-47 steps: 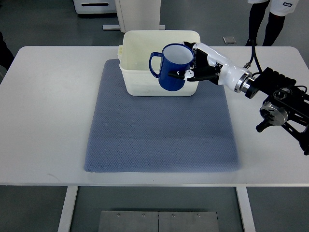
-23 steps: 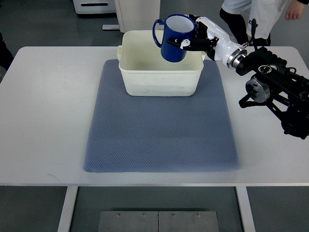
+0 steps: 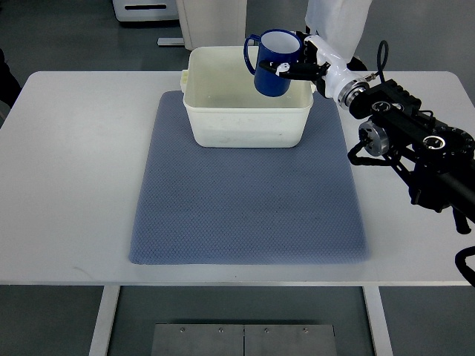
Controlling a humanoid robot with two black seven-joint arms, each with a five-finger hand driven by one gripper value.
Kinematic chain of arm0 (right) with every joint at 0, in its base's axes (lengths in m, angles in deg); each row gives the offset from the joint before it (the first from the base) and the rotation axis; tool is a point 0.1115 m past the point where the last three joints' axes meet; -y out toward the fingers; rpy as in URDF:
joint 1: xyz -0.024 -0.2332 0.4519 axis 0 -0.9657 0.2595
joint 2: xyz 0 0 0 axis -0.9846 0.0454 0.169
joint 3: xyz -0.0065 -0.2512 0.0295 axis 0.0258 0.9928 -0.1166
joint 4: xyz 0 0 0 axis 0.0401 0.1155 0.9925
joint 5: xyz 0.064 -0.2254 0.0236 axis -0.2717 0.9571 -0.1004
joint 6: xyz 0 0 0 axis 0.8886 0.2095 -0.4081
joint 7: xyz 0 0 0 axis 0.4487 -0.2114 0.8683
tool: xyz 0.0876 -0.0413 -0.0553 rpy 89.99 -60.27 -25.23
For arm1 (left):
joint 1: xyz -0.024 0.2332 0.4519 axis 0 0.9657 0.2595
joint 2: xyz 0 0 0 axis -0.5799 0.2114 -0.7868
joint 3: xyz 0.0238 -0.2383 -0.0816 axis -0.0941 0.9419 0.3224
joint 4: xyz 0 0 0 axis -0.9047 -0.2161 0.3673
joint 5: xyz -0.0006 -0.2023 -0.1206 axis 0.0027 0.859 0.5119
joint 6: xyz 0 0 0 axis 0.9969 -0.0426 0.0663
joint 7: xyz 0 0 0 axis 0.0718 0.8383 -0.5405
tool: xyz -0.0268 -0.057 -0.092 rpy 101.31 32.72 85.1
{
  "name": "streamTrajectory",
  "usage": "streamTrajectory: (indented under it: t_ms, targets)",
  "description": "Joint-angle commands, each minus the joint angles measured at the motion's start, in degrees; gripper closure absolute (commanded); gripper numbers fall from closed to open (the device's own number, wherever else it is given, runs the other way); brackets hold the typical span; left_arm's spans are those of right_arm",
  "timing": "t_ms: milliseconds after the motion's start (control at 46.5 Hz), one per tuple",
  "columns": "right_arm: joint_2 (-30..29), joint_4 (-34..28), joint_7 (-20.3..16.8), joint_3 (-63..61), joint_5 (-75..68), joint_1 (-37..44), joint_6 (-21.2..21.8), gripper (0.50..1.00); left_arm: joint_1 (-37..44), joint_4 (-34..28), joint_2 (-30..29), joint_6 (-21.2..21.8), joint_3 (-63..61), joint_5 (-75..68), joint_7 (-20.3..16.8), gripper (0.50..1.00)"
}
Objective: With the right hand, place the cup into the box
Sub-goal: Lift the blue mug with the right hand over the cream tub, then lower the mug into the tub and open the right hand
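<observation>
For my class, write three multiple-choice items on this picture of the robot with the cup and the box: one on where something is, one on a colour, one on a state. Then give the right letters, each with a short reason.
1. Where is the box?
A. on the bare table at the near edge
B. on the far end of the grey mat
C. on the floor

2. What colour is the outside of the cup?
A. red
B. yellow
C. dark blue

3. What is the right hand doing?
A. gripping the cup
B. lying flat on the mat
C. holding the box by its rim

Answers:
1 B: the cream box stands on the mat's far edge.
2 C: the cup is dark blue with a white inside.
3 A: the fingers wrap the cup, which hangs over the box's far right corner.
</observation>
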Motion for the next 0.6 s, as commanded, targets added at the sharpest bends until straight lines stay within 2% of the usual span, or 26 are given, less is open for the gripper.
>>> streamTrajectory:
  t_ms: [0, 451, 473, 494, 516, 580]
  targets:
    - [0.00, 0.00, -0.09, 0.12, 0.01, -0.17, -0.27, 1.000, -0.01, 0.00, 0.00, 0.00, 0.00, 0.06, 0.00, 0.500]
    - [0.00, -0.09, -0.18, 0.12, 0.01, -0.08, -0.19, 1.000, -0.01, 0.00, 0.00, 0.00, 0.00, -0.03, 0.00, 0.500]
    - [0.00, -0.17, -0.18, 0.12, 0.01, -0.08, -0.18, 0.955, -0.01, 0.00, 0.00, 0.00, 0.00, -0.03, 0.00, 0.500]
    - [0.00, -0.17, -0.18, 0.12, 0.01, -0.08, -0.18, 0.876, -0.01, 0.00, 0.00, 0.00, 0.00, 0.06, 0.00, 0.500]
    - [0.00, -0.17, -0.18, 0.12, 0.01, -0.08, -0.18, 0.821, -0.01, 0.00, 0.00, 0.00, 0.00, -0.02, 0.00, 0.500]
    - [0.00, -0.26, -0.18, 0.12, 0.01, -0.08, -0.18, 0.720, -0.01, 0.00, 0.00, 0.00, 0.00, 0.06, 0.00, 0.500]
